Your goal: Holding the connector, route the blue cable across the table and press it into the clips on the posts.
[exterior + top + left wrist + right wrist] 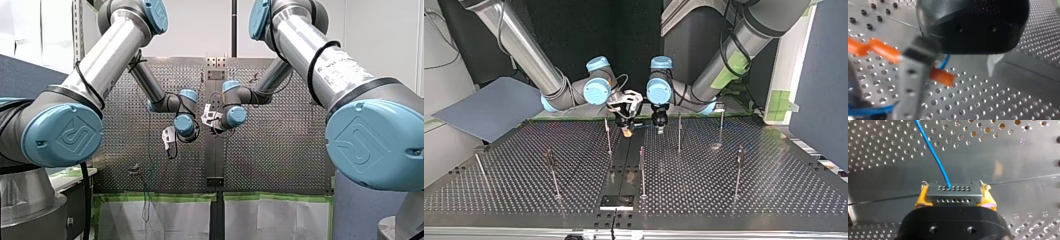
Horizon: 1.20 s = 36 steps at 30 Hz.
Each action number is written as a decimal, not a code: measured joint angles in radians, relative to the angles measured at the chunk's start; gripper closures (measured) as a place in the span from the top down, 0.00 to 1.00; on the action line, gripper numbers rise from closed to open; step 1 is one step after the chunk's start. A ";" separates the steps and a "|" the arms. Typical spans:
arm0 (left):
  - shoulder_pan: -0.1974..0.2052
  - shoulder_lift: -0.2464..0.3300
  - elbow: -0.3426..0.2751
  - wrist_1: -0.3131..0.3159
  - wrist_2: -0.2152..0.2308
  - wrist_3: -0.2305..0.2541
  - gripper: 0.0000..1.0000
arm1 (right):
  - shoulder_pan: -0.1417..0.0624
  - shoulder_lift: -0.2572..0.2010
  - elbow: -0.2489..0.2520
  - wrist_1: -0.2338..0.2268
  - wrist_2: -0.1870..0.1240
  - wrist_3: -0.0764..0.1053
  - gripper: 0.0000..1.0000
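Dark perforated metal table [734, 195] spreads below both my arms, with thin upright metal posts [642, 172] standing well apart across it. Their clips are too small to make out. Both my grippers hang over its far middle, near each other.

My right gripper [954, 198] is closed on the dark grey rectangular connector [951, 191]. Its yellow pads [920, 201] squeeze the two short ends, so the block sits square and level between them. The thin blue cable [931, 151] leaves the connector's face and runs away over the table, and I see it in no clip.

My left gripper [659, 129] hovers just beside the right one. Its wrist view shows its black housing, a blurred grey and orange piece close to the lens and a blurred bit of blue cable beneath, so I cannot tell how its fingers stand.

I judge the routing has barely begun. To do it well, I would lead with the connector so the cable trails straight behind it, without twisting my wrist. I would carry the line just above a post's clip, then press straight down. These posts look slender and would likely flex under a sideways shove.

Tension should be light. Too hard a pull could slide the block in my pads or strain the wire where it enters the connector. My left gripper could steady the cable beside each clip while my right one holds the line taut.
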State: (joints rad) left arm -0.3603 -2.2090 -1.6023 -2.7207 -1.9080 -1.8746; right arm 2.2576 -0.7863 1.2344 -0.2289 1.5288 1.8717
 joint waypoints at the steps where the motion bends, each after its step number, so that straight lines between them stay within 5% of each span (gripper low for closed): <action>1: -0.001 0.000 0.001 0.000 -0.009 0.002 0.15 | 0.000 0.000 0.000 0.000 0.000 0.000 0.00; 2: -0.002 0.000 0.001 0.001 -0.016 0.002 0.00 | 0.000 0.000 0.000 0.001 -0.001 0.000 0.00; 17: -0.016 0.032 -0.008 -0.059 -0.059 -0.040 0.00 | -0.001 -0.015 -0.013 0.050 -0.004 -0.010 0.00; 36: -0.030 0.190 -0.060 -0.107 -0.073 -0.039 0.00 | -0.009 -0.168 0.008 0.174 -0.007 -0.014 0.00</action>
State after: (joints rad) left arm -0.3903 -2.0194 -1.6628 -2.8273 -1.9809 -1.9132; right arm 2.2489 -0.9547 1.2428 -0.0549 1.5221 1.8579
